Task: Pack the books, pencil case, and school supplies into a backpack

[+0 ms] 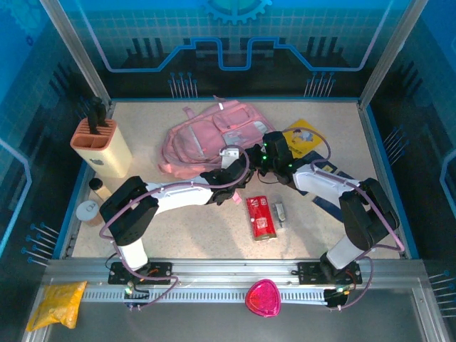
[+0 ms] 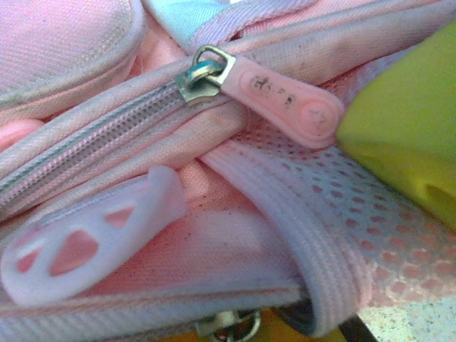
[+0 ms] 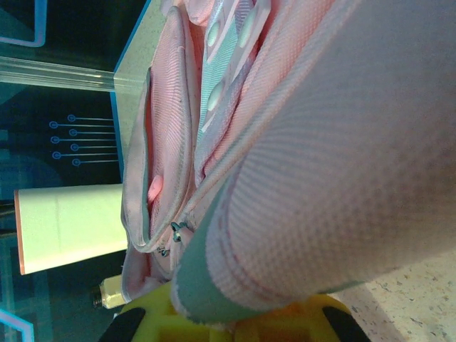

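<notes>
Though amid blue walls (image 1: 142, 28), speckled beige tabletop (image 1: 199, 235).

backpack (image 1: 206, 139): pink | pencil case (image 1: 261, 217): red, white print | book (image 1: 303, 137): yellow

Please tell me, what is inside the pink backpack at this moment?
Its inside is hidden: the backpack lies flat, and the zip is closed where it shows. The pencil case lies outside.

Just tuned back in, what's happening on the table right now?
Both arms are at the near edge of the pink backpack. The right end effector is shut, seemingly pinching its fabric; the left end effector is shut right by a zip pull. The red pencil case lies on the table, unpacked.
</notes>
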Controlling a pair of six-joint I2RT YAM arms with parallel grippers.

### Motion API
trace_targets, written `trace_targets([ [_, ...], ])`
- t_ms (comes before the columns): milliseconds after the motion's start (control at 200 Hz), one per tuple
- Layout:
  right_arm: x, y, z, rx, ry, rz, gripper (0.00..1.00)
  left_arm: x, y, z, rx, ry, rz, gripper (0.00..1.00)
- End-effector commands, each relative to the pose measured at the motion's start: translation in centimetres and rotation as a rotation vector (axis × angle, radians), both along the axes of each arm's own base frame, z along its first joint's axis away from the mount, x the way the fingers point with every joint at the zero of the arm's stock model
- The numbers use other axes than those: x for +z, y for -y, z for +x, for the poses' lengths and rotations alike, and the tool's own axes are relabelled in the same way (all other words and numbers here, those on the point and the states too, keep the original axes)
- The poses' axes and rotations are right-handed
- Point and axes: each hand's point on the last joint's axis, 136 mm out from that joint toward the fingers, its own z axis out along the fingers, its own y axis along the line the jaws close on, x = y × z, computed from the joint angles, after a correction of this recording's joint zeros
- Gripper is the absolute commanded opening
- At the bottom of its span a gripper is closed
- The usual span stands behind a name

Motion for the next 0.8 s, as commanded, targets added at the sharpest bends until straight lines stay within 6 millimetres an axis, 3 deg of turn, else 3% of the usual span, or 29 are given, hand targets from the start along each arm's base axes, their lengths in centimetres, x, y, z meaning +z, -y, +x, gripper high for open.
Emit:
trace_targets([
  [0, 2.8, -1.5, -0.8, 0.07, 0.073, 0.05, 0.0, 3.1, 1.0, 0.7, -0.024, 0.078, -0.06, 0.0],
  [160, 3.3, -1.0, -0.5, 0.071, 0.107, 0.029, 0.0, 3.4, 0.5, -0.1, -0.043, 0.059, -0.062, 0.0],
  [335, 3.9, 0.1, 0.1, 0.061, 0.131, 0.014, 0.0, 2.0, -1.2, -1.6, -0.032, 0.006, -0.101, 0.0],
  [795, 4.6, 1.8, 2.2, 0.098, 0.161, -0.055, 0.0, 1.0, -6.3, -4.0, -0.073, -0.117, -0.135, 0.0],
])
